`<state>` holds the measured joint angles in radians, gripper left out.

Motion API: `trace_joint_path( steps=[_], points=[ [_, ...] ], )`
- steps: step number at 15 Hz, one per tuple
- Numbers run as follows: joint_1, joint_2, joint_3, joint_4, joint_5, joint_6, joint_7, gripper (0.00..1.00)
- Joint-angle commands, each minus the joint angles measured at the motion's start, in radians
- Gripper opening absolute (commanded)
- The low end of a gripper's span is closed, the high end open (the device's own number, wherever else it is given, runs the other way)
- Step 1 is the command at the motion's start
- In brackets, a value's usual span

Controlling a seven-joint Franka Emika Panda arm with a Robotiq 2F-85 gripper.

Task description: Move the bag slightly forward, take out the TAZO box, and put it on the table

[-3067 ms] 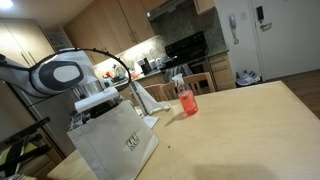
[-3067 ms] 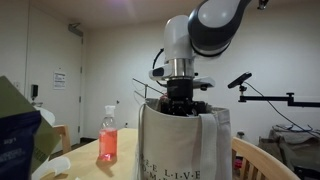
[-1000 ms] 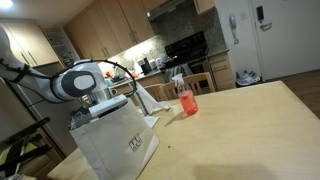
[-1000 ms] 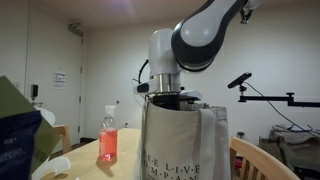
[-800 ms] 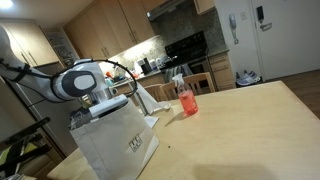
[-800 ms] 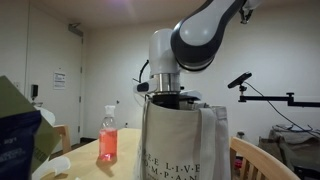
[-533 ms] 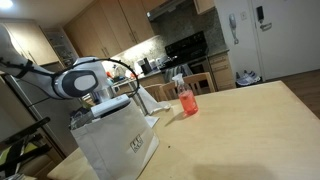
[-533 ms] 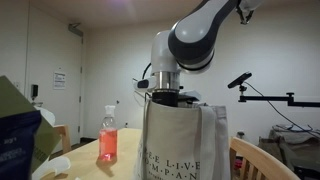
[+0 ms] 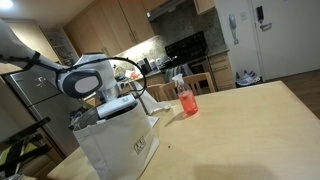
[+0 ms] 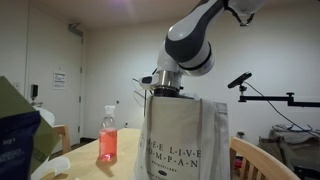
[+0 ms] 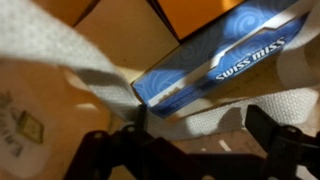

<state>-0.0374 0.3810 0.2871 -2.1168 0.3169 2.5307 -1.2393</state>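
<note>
The end effector (image 11: 195, 142) hangs released inside the bag (image 9: 115, 148); the blue box (image 11: 215, 12) is not yet out on the worktop (image 9: 245, 120).

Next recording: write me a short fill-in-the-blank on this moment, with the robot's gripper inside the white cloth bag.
1. In the wrist view, the white lettering on the blue carton reads "Swiss ____".
2. The gripper, inside the large white cloth bag, has its jaws ____.
3. The red-pink spray bottle stands upright on the light tan wooden ____.

Missing words: Miss; open; table.
</note>
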Motion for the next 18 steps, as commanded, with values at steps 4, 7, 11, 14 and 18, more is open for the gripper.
trace_joint_path(
  steps=[4, 7, 11, 14, 18],
  points=[
    [-0.037, -0.025, 0.024, -0.038, 0.096, 0.094, -0.088, 1.00],
    [-0.057, -0.031, 0.039, -0.050, 0.137, 0.147, -0.129, 1.00],
    [-0.081, -0.035, 0.058, -0.066, 0.180, 0.200, -0.166, 1.00],
    [-0.088, -0.043, 0.064, -0.076, 0.177, 0.204, -0.166, 1.00],
    [-0.093, -0.062, 0.063, -0.091, 0.179, 0.213, -0.164, 1.00]
  ],
)
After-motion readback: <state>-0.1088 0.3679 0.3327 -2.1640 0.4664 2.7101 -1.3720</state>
